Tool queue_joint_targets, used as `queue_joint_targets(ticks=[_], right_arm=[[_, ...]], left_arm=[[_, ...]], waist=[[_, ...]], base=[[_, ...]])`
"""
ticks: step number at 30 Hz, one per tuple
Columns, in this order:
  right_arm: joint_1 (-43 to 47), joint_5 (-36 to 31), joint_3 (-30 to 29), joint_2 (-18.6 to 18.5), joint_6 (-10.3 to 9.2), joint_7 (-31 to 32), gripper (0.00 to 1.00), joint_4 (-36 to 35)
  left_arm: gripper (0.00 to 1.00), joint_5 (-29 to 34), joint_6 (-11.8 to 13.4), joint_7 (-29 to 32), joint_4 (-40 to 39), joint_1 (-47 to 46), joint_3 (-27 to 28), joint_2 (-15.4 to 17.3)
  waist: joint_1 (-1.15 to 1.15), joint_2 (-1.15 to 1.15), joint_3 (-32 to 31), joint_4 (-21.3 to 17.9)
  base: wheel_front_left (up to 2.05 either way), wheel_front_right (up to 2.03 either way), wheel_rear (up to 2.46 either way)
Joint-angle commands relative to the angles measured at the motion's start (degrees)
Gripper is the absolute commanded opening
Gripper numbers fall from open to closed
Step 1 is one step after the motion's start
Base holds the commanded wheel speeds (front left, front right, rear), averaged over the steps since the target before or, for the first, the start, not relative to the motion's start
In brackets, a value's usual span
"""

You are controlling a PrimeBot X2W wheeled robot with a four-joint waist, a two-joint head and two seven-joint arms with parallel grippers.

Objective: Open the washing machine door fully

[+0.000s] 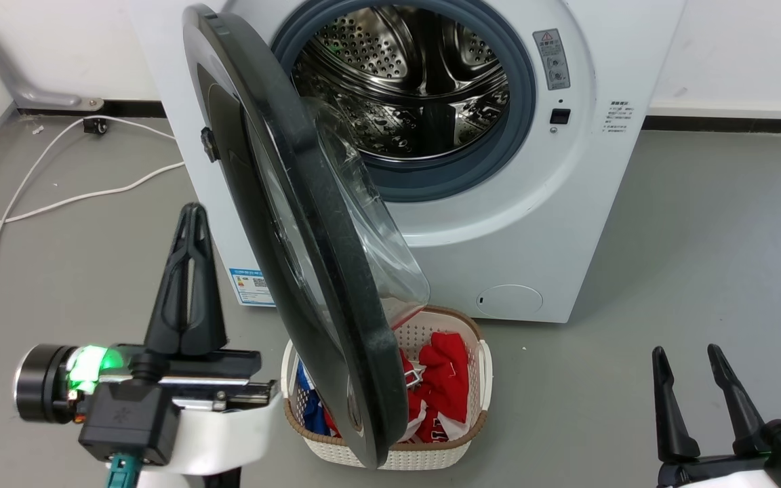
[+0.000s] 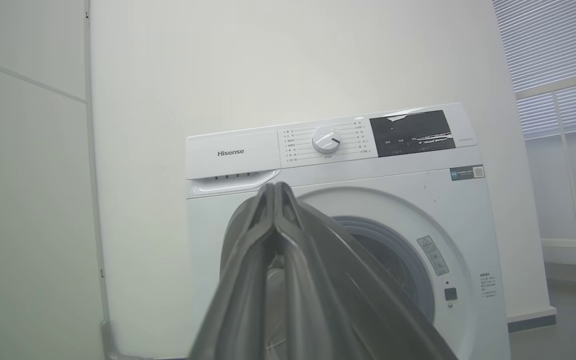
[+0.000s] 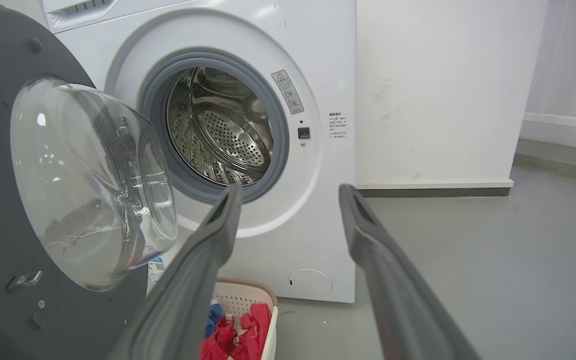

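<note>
Standing roughly half open above the laundry basket, the washing machine door could easily get smacked into the left claw, pinched shut and empty just outside it, if pushed wider, while the right claw is held spread, empty, well clear.

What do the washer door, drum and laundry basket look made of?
The washing machine door: probably matt dark plastic frame, clear glossy glass-like bowl. The drum: shiny perforated metal, likely steel. The laundry basket: white plastic with holes, brown woven-look rim.
</note>
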Motion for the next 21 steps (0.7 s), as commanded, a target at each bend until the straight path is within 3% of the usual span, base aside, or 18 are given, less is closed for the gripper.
queue_joint_targets(ticks=[1,13,21], right_arm=[[0.8,-0.2,0.1,0.2,-0.01,-0.1,1.0,-0.2],[0.9,0.0,0.6,0.2,-0.01,-0.1,1.0,-0.1],[0.2,0.2,1.0,0.2,-0.01,-0.1,1.0,0.1]], left_arm=[[0.0,0.4,-0.3,-0.1,-0.9,-1.1,-0.9,-0.1],[0.0,0.3,-2.8,-0.1,-4.0,-5.3,-13.5,-0.7],[0.0,-0.9,-2.9,-0.1,-2.7,-7.5,-21.6,-1.2]], waist=[[0.0,0.0,-0.1,0.0],[0.0,0.0,0.0,-0.4],[0.0,0.0,0.3,-0.7]], base=[[0.0,0.0,0.0],[0.0,0.0,0.0],[0.0,0.0,0.0]])
